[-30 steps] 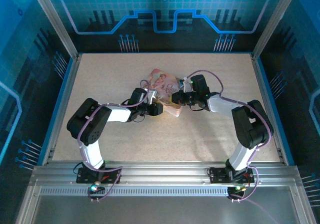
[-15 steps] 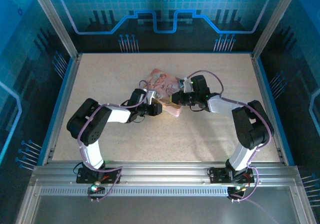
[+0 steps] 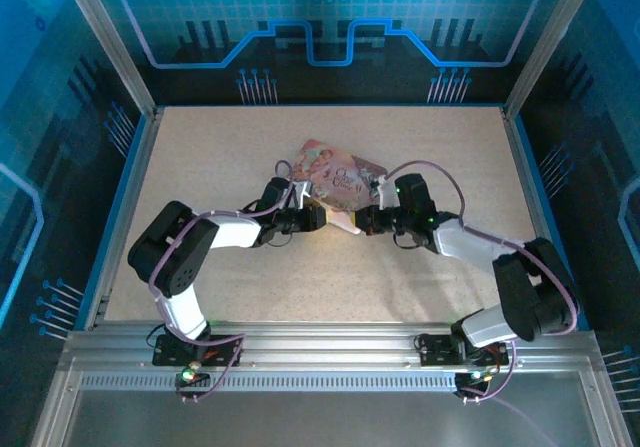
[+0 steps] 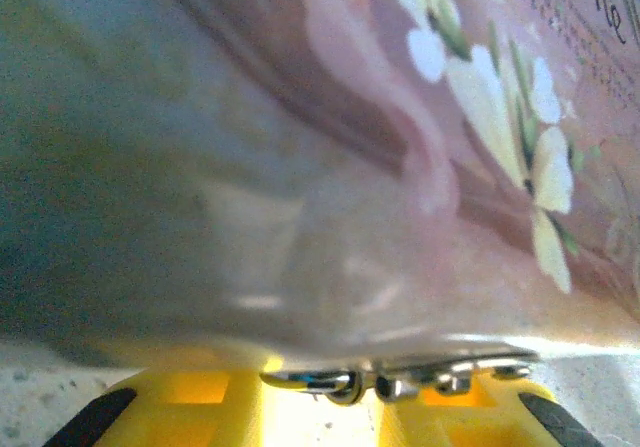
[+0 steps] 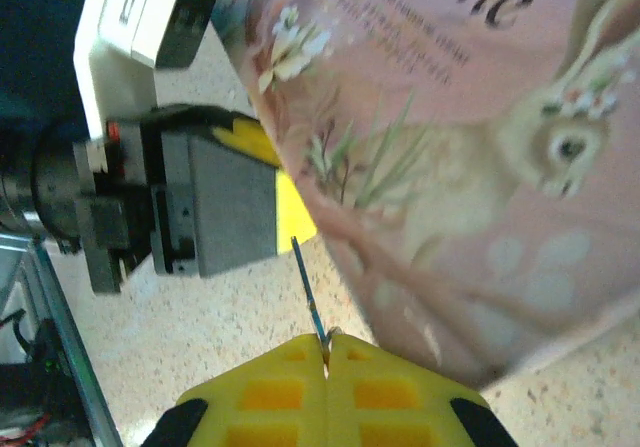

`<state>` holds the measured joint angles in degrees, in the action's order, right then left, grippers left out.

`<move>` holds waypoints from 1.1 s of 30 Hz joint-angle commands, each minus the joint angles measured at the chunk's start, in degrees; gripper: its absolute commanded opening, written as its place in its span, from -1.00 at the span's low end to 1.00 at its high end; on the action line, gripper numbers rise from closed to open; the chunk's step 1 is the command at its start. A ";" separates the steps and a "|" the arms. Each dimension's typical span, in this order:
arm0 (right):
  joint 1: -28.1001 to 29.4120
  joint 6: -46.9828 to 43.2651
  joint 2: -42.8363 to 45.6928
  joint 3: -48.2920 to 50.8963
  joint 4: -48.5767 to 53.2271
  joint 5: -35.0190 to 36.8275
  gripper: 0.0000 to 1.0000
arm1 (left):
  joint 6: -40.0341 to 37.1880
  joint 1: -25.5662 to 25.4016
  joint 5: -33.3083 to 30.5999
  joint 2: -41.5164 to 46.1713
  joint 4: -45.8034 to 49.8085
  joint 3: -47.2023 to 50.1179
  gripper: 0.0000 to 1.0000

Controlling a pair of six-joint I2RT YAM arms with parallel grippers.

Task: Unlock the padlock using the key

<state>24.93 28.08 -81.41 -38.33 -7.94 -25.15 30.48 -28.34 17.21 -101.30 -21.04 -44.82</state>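
**Desk:** The jaws first. How did they stand?

**Operator:** On my right gripper (image 5: pixel 327 342) the two yellow fingers were pressed flat together. They pinched the thin dark metal key (image 5: pixel 307 287) by its base. Its blade stuck out past the fingertips and slanted up toward the left gripper (image 4: pixel 320 419). The left jaws I couldn't call. On that wrist's feed I saw its yellow fingers (image 4: pixel 190 407) along the bottom edge, hard up against the pink picture-printed rectangular tin box (image 3: pixel 340 179). Whether they were clamped on anything, I couldn't tell.

**Desk:** And the padlock?

**Operator:** I saw small shiny metal pieces (image 4: pixel 390 377) at the tin's lower edge, just above those fingers, one with a bluish glint. They were too blurred for me to say they were the padlock.

**Desk:** Where was all this?

**Operator:** From overhead, the tin lay near the middle of the speckled beige tabletop (image 3: pixel 200 167), at an angle to the table edges. Both arms met at its near edge, left gripper on the left, right gripper just beside it. On the right wrist feed the key's tip sat just beside the left gripper's yellow finger at the tin's edge. I couldn't tell whether it was touching.
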 commanded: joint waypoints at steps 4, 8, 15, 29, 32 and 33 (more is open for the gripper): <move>4.23 -6.17 4.00 4.43 -3.06 4.32 -1.00 | 5.41 -1.66 1.26 4.38 6.89 -4.15 -0.53; 6.16 -8.56 2.89 5.81 -5.64 6.38 -1.00 | 8.37 -2.15 2.42 5.05 11.01 -6.14 -0.54; 8.18 -10.62 -0.39 8.47 -13.74 8.97 -1.00 | 12.04 -3.03 4.50 6.11 14.55 -8.82 -0.55; 8.77 -11.79 -4.53 8.37 -19.09 11.39 -1.00 | 16.34 -3.48 2.30 9.93 16.89 -8.44 -0.54; 8.99 -12.07 -5.24 7.42 -19.19 10.86 -1.00 | 17.22 -3.56 2.47 9.96 16.82 -8.46 -0.55; 9.08 -12.21 -5.47 7.18 -19.16 10.86 -1.00 | 17.54 -3.65 2.50 9.91 16.80 -8.44 -0.56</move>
<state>33.08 16.80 -85.45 -30.00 -25.98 -14.33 45.12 -31.38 17.80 -93.95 -3.14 -52.27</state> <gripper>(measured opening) 0.050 0.232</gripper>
